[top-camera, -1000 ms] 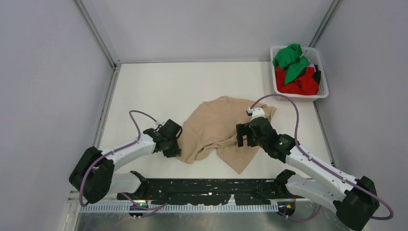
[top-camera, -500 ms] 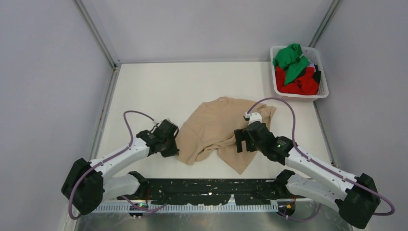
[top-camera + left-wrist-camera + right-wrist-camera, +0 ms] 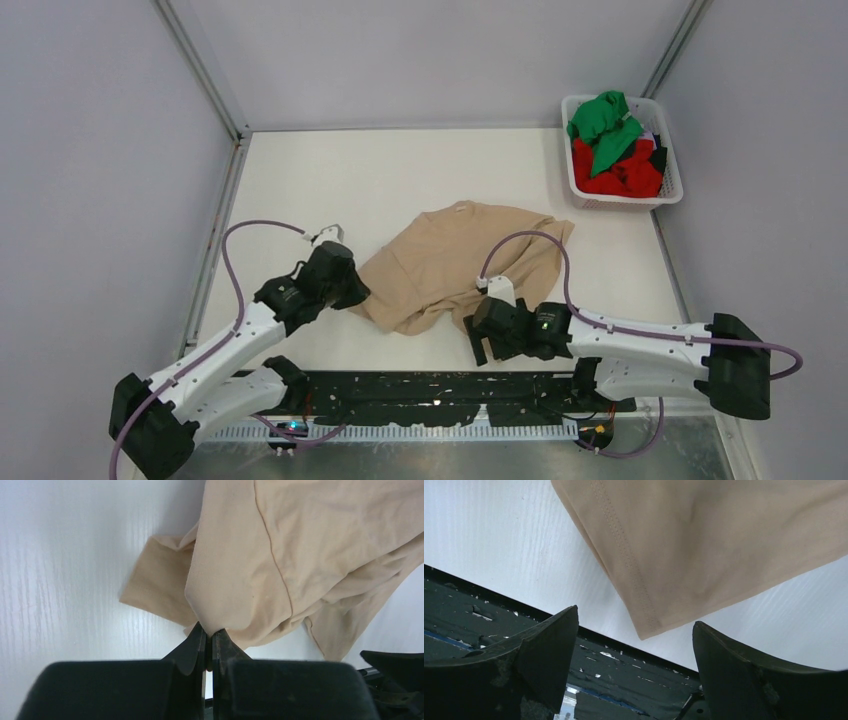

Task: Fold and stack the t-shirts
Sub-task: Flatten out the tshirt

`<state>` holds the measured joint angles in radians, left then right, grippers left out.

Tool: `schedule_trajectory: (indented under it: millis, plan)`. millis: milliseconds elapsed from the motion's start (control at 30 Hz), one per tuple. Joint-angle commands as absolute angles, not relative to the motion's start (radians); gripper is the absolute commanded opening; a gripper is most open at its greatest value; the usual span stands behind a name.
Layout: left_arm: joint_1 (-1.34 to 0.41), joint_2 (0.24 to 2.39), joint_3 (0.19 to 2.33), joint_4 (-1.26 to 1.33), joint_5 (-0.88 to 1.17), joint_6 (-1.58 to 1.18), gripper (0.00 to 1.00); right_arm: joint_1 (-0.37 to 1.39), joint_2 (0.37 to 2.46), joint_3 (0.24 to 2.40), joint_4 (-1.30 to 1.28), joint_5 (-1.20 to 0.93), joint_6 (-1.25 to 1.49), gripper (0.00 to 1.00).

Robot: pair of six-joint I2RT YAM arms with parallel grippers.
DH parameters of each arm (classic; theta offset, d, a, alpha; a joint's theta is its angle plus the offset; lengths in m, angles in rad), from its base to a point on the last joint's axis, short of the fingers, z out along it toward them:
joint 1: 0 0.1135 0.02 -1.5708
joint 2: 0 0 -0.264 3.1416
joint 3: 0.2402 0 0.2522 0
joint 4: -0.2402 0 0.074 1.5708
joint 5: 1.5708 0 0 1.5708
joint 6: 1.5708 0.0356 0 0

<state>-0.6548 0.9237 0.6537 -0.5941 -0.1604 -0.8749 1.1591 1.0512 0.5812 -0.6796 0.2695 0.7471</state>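
At left, the left pincer [image 3: 209,632] is seen clamped tight on a fold at the edge of the beige t-shirt [image 3: 450,255], beside a sleeve that is spread flat on the white surface [image 3: 330,180]. The shirt is laid crumpled at the middle of the surface, collar toward the far side. Toward the near edge, the right pincer [image 3: 635,620] is held with its fingers wide apart, the shirt's stitched hem corner framed between them and apparently untouched. At far right, a green t-shirt [image 3: 600,120] and a red t-shirt [image 3: 622,178] are heaped in a white basket [image 3: 625,202] in the far corner, well apart from both arms.
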Motion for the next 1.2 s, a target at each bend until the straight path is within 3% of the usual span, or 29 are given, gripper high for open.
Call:
schedule_trajectory:
  millis: [0, 333, 467, 500, 567, 833, 967, 1167]
  plan:
    - [-0.657, 0.882, 0.71, -0.549, -0.249, -0.836, 0.0, 1.191, 1.107, 0.561, -0.624, 0.29, 0.886, 0.86]
    - [-0.637, 0.878, 0.712, -0.525, -0.275, -0.823, 0.0, 1.19, 1.102, 0.459, -0.65, 0.4, 1.076, 0.59]
    - [-0.624, 0.882, 0.714, -0.526, -0.294, -0.828, 0.0, 1.136, 1.067, 0.439, -0.662, 0.47, 1.1, 0.3]
    - [-0.618, 0.882, 0.717, -0.526, -0.296, -0.828, 0.0, 1.12, 1.058, 0.436, -0.655, 0.47, 1.096, 0.17]
    - [-0.597, 0.882, 0.727, -0.532, -0.3, -0.828, 0.0, 1.069, 1.023, 0.431, -0.627, 0.472, 1.071, 0.07]
    - [-0.45, 0.847, 0.894, -0.54, -0.279, -0.773, 0.0, 0.765, 0.85, 0.644, -0.656, 0.721, 0.773, 0.05]
    - [-0.413, 0.808, 1.034, -0.54, -0.333, -0.729, 0.0, 0.702, 0.757, 0.806, -0.628, 0.898, 0.594, 0.05]
    - [-0.408, 0.743, 1.256, -0.546, -0.415, -0.62, 0.0, 0.684, 0.692, 1.008, -0.495, 0.96, 0.297, 0.05]
